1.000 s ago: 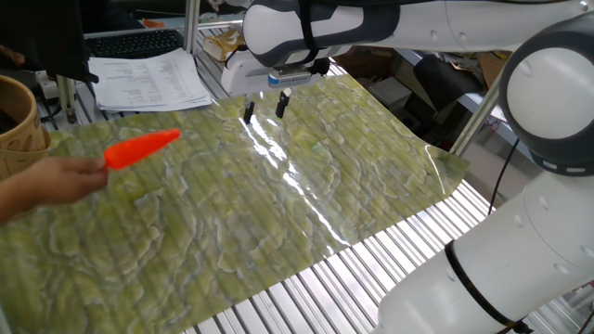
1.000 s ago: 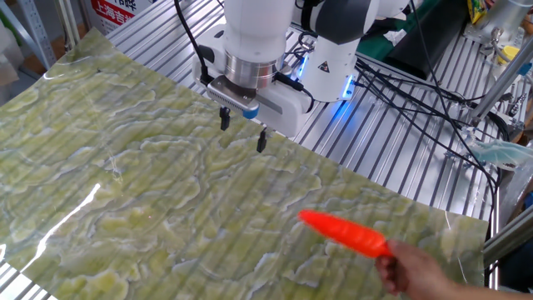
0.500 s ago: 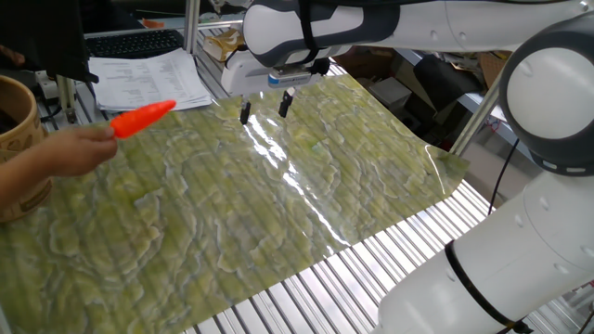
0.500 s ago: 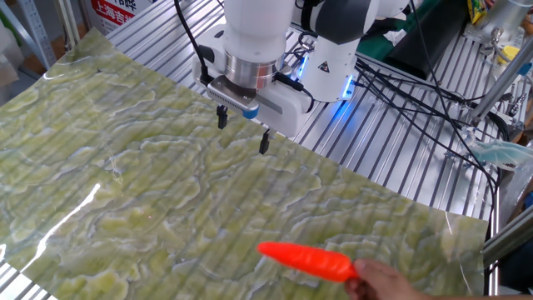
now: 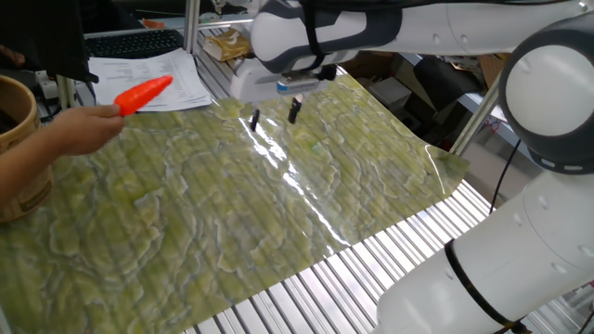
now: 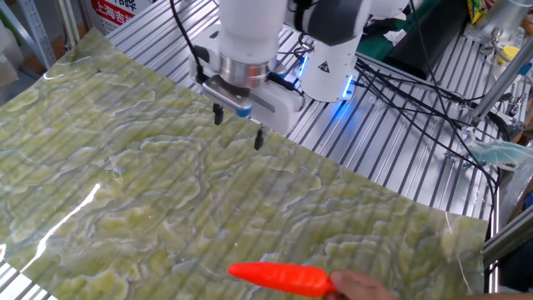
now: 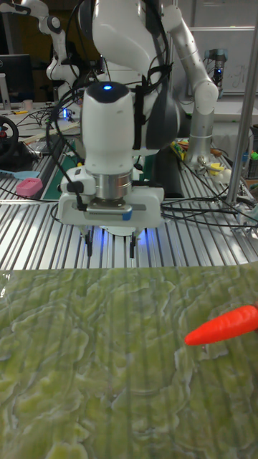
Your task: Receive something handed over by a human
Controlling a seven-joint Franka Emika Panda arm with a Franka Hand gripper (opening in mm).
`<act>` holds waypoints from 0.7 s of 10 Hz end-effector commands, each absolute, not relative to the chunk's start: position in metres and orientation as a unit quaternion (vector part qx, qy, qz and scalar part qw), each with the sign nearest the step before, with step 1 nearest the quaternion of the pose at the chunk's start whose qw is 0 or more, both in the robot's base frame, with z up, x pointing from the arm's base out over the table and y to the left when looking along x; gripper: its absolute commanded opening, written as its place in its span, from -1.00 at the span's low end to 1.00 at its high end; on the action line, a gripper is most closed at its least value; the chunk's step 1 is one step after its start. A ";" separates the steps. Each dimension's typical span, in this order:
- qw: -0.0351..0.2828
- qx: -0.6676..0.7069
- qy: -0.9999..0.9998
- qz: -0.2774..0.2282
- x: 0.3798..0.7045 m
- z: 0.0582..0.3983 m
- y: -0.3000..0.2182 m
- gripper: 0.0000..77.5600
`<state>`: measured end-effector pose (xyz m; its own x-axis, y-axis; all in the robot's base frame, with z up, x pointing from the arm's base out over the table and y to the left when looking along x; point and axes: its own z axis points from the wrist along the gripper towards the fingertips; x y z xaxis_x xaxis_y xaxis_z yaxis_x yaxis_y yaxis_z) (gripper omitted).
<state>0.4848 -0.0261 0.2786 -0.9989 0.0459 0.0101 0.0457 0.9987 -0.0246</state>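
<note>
1. One carrot toy (image 5: 144, 94) is being held up above the table (image 5: 306, 204) by one human hand (image 5: 79, 130), gripped at its thick end so that the tapered tip is being pointed toward the robot; this is judged to leave the free end open for a grasp.
2. The toy is being kept in the air, touching nothing but the hand, and well apart from the gripper (image 5: 275, 115). In the tall fixed view the toy (image 7: 222, 326) is being shown, entering from the right edge.
3. The one gripper (image 6: 236, 125) is being held well above the far part of the green mat (image 6: 166, 208), pointing straight down, with its two fingers (image 7: 89, 247) being kept apart and nothing between them; this is judged to be a ready pose for taking the toy.
4. The handover is judged as not yet made, since a clear gap is being left between toy (image 6: 279, 277) and fingers.
5. One wooden bucket (image 5: 19, 139) is being left at the table's edge beside the forearm, untouched.
6. One stack of papers (image 5: 148, 79) is lying behind the toy.
</note>
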 end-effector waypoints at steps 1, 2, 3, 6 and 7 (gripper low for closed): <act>0.034 -0.028 -0.998 0.043 0.452 0.241 -0.105 1.00; 0.035 -0.032 -0.997 0.066 0.448 0.237 -0.108 1.00; 0.034 -0.035 -0.997 0.065 0.445 0.235 -0.107 1.00; 0.030 -0.060 -0.996 0.064 0.415 0.226 -0.093 1.00; 0.027 -0.079 -0.994 0.064 0.404 0.225 -0.082 1.00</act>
<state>0.4517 -0.0904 0.2432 -0.9962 0.0698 0.0525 0.0645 0.9934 -0.0953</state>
